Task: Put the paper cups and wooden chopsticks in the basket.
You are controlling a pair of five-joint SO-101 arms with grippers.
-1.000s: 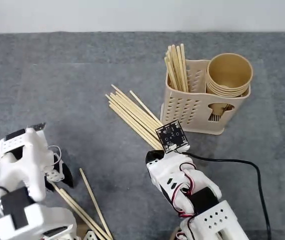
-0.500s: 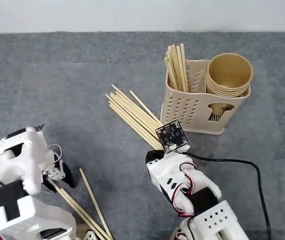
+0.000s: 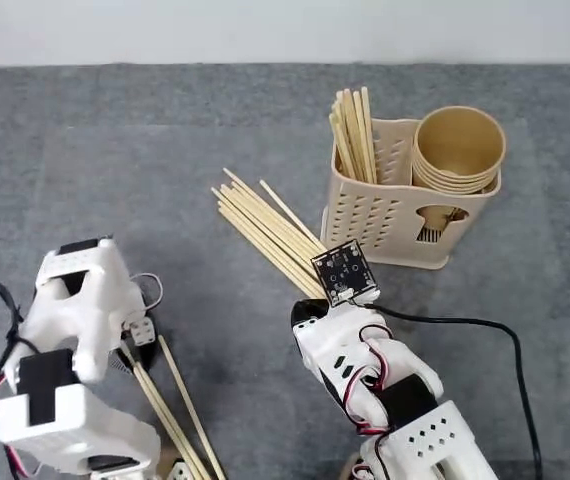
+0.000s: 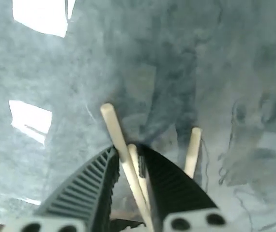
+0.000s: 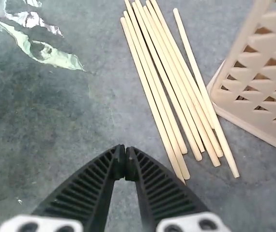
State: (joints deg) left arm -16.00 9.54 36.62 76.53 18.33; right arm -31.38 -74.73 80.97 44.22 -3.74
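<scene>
Left gripper [image 4: 128, 153]: we see its two ribbed jaws pressed in on wooden chopsticks, pinching them close to the jaw tips.
Held chopsticks [image 4: 113, 126]: as far as we can tell, two sticks lie side by side between the jaws. One pokes well out past the jaw tips and the other ends about level with them. In the high view they run back beneath the left arm toward the near table edge.
Loose chopstick [image 4: 192, 145]: we find it just outside one jaw, roughly parallel to the pinched pair, lying on the table and not gripped.
Right gripper [image 5: 125, 157]: its jaws are pressed together tip to tip with nothing between them, pointing down at the table.
Chopstick bundle [image 5: 169, 92]: ahead of the right gripper's tips and a little to one side, we see several sticks lying flat and packed nearly parallel. Their nearest ends stop close to the jaws without touching them.
Basket [image 5: 261, 87]: it stands upright beyond the bundle from the right gripper, with its slotted wall just beside the outermost stick.
Upright chopsticks [image 3: 351, 135]: further out, a bunch stands in the basket compartment on the side nearer the left arm.
Paper cups [image 3: 460, 150]: we see a nested stack in the other compartment, farthest from both grippers.
Table [image 3: 145, 150]: a grey felt-like cover lies under everything.
</scene>
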